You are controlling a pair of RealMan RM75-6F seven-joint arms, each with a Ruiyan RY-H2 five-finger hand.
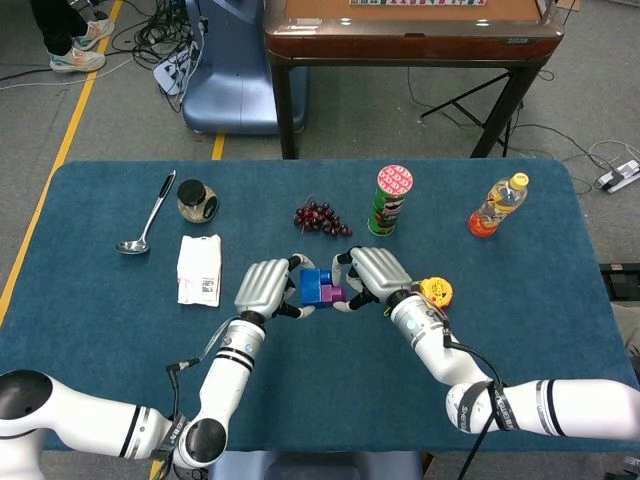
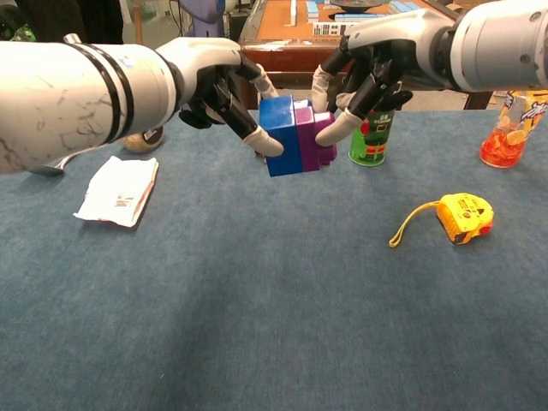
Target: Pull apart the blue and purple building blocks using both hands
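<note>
The blue block [image 2: 280,136] and the purple block [image 2: 312,137] are joined side by side and held above the table. My left hand [image 2: 218,86] grips the blue block from its left side. My right hand [image 2: 370,68] grips the purple block from its right side. From the head camera the blue block [image 1: 314,286] and purple block [image 1: 334,294] sit between the left hand [image 1: 264,286] and the right hand [image 1: 376,272], partly covered by the fingers.
A yellow tape measure [image 2: 462,216] lies to the right, a green chip can [image 1: 391,200] and grapes [image 1: 320,217] stand behind the hands. An orange drink bottle [image 1: 497,205] is far right. A white packet [image 1: 199,269], jar [image 1: 196,200] and ladle [image 1: 147,216] lie left.
</note>
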